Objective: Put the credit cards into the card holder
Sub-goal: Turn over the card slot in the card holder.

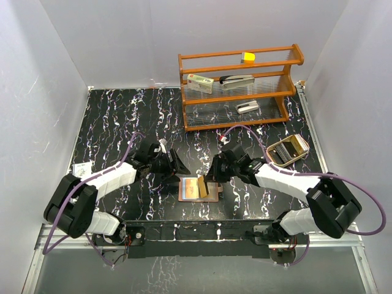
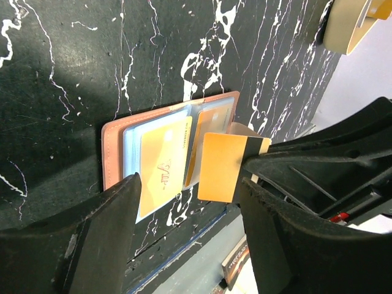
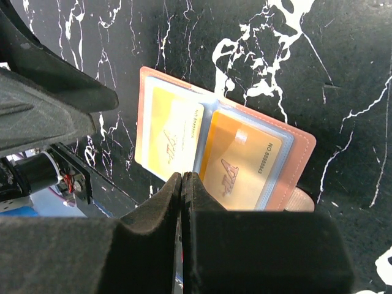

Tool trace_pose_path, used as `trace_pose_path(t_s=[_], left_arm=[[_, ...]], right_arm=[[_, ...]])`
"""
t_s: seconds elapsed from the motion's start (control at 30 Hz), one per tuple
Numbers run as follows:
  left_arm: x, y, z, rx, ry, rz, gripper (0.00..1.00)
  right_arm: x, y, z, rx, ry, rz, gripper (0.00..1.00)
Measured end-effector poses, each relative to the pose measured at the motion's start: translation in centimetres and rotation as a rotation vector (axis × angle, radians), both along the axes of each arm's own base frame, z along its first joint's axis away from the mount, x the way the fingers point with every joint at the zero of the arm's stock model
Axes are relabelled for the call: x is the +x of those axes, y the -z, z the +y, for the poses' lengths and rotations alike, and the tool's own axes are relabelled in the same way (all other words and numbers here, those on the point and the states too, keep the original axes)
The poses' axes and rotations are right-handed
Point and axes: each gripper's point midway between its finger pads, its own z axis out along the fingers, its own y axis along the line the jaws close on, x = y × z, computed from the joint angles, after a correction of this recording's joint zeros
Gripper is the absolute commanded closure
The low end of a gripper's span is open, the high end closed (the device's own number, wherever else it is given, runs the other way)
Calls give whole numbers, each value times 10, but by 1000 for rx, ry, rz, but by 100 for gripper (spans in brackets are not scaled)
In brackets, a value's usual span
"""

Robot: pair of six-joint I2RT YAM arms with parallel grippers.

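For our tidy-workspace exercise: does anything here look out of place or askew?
One orange card stands tilted over the open card holder, pinched in the right gripper, not in a sleeve. The other two cards lie flat in sleeves.

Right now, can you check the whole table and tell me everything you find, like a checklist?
Surface: black marbled table, no spills seen.
Job's things: card holder lies open near the front edge, two cards in its pockets; a striped orange card is over its middle, not in yet.
Clutter: wooden rack with small items at the back; tan tray on the right; white packet far left.
Grippers: left gripper open and empty; right gripper shut on the striped orange card.
Cables: purple cables loop along both arms, clear of the holder.
Surroundings: white walls; nothing else seen.
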Motion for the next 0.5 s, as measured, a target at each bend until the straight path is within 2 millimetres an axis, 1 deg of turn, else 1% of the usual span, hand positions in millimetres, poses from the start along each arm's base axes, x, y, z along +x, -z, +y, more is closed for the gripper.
trace_pose_path(t_s=[0.27, 0.5], left_arm=[[-2, -1, -5, -47, 9, -4, 36], [-6, 4, -5, -59, 12, 6, 35]], right_arm=[[6, 11, 4, -3, 22, 19, 100], [5, 25, -3, -39, 50, 29, 100]])
